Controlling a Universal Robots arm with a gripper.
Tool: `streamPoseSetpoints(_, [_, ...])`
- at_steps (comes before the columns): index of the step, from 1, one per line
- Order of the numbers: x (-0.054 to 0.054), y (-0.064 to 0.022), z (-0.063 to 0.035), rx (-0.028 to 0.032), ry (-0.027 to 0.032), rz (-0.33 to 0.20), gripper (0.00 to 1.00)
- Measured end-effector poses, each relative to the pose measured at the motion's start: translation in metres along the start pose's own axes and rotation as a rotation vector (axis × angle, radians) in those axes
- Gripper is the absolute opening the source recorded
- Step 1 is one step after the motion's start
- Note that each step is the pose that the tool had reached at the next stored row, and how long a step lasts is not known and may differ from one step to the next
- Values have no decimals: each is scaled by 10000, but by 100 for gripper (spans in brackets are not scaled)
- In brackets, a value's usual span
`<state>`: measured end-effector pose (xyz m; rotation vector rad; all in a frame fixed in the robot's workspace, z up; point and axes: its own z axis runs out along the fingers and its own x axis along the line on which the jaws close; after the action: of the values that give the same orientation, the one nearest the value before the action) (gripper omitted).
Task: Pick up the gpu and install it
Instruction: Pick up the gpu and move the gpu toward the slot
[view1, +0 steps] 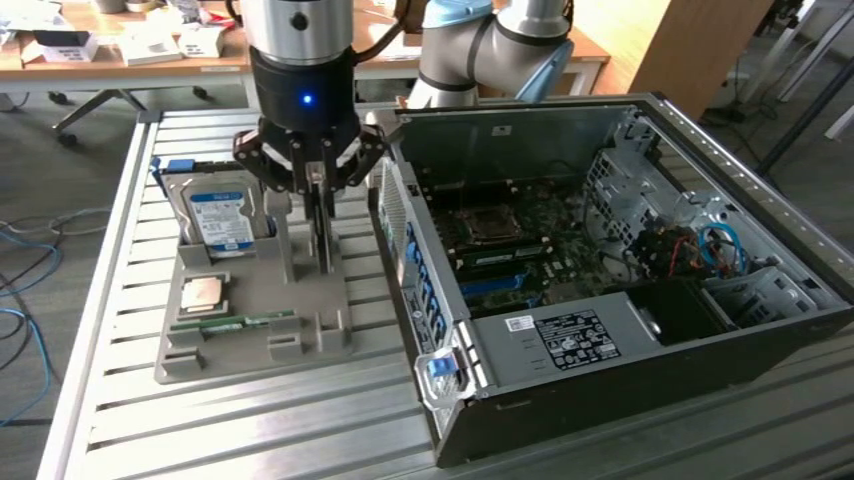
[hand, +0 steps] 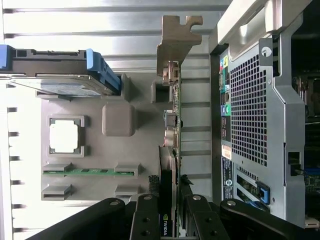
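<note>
One robot arm reached down from the upper left of the exterior view, and its gripper (view1: 320, 185) was closed on the gpu (view1: 324, 235). The wrist view showed the dark fingers (hand: 146, 220) set against both faces of the green card, with its silver bracket (hand: 176, 42) at the end farthest from them. In the exterior view the card stood upright and edge-on, a thin vertical strip left of centre. Its lower end met a grey holder tray (view1: 254, 350) on the slatted metal table (view1: 120, 420). We could not tell whether that end sat in its slot or had just cleared it.

A hard drive (view1: 220, 215) with a blue-white label stood on the tray, just beside the card on the exterior view's left. Below it in the frame lay a square processor chip (view1: 203, 292) and a narrow memory stick (view1: 247, 322). An open computer case (view1: 601, 330) took up the right half of the frame, close beside the tray, with its motherboard (view1: 521, 250) exposed.

We judged the step in hand to be the pickup. Doing it well seemed to call for a straight vertical pull, so the card would not bind in the holder. The grip needed to stay square on the flat faces. Any sideways drift risked knocking the hard drive or the case wall.
</note>
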<state>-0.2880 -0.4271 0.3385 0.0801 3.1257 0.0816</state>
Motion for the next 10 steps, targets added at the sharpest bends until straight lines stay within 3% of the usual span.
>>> streamPoseSetpoints(10, [-3, 7, -139, 0, 0, 0, 26])
